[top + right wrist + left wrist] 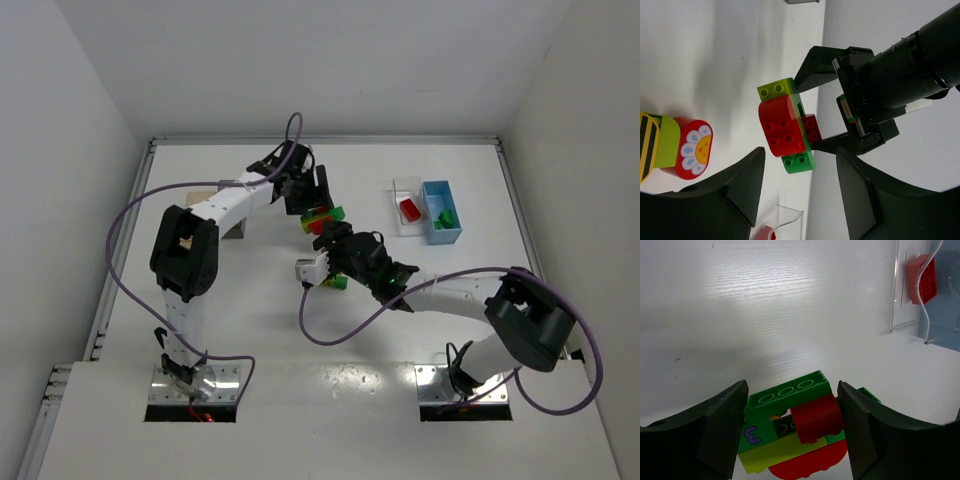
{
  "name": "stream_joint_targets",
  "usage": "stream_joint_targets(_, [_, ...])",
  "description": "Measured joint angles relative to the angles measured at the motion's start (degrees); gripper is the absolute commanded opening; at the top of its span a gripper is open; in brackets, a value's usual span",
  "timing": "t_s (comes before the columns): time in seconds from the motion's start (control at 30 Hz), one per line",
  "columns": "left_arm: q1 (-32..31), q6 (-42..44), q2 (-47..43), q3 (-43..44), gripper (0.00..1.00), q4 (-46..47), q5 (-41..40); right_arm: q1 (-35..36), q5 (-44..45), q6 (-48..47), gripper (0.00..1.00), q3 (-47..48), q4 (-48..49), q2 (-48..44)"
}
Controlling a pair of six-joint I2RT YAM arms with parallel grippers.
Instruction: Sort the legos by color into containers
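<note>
My left gripper (318, 203) (792, 390) is shut on a stuck-together cluster of green, red and yellow-green legos (322, 218) (790, 430) and holds it above the table's middle. My right gripper (336, 242) (800, 156) is open and empty, its fingers either side of and just short of the same cluster (787, 127). A clear container (406, 190) (900, 295) holds a red brick (409, 209) (921, 279). A light blue container (441, 230) next to it holds green bricks (446, 215).
A loose yellow-green bee brick joined to a red flower brick (685, 147) lies on the table under my right arm (335, 281). A tan and grey shape (232, 228) shows behind my left arm. White walls enclose the table.
</note>
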Motion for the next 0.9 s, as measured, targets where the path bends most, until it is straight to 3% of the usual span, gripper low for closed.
stream_joint_targets(0.63, [-0.3,-0.6,0.0,0.3,0.0,-1.4,1.9,0.2,1.3,-3.5,0.57,2.0,4.9,10.1])
stream_joint_targets(0.8, [-0.3,-0.5,0.0,0.3,0.0,-1.7,2.3,0.2,2.2,-4.0,0.4,3.8,6.1,12.2])
stream_joint_targets(0.83, [-0.3,-0.5,0.0,0.3,0.0,-1.5,2.2,0.2,2.2,-4.0,0.27,4.2,6.1,12.6])
stream_joint_targets(0.9, [-0.3,0.1,-0.1,0.3,0.0,-1.5,1.4,0.1,2.4,-4.6,0.12,4.7,6.0,13.2])
